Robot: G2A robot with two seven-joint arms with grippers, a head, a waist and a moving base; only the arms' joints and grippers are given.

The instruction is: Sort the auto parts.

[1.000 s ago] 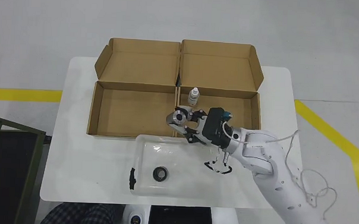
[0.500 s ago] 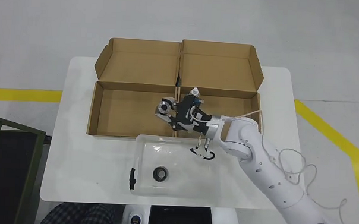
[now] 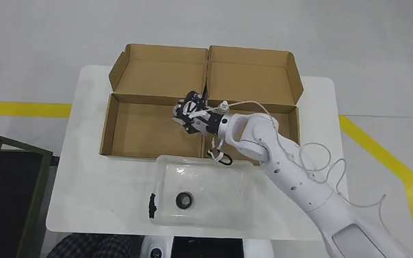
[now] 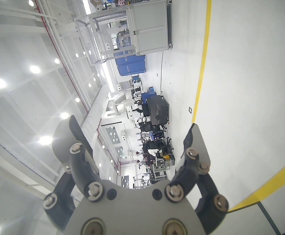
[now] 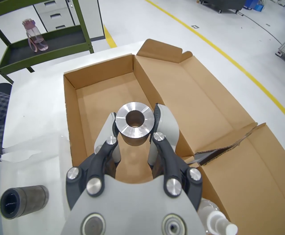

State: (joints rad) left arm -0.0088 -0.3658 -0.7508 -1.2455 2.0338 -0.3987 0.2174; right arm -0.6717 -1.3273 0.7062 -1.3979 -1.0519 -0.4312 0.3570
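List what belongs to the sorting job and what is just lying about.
Job: metal ring in the right hand; dark sleeve in the clear tray; left box; right box with white bottle.
Lying about: pink bottle on the green shelf.

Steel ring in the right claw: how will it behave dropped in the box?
Probably heavy for its size: the ring looks like thick solid metal. Its smooth sides may slip in the claw. Landing on its round side, it could roll across the flat box floor.
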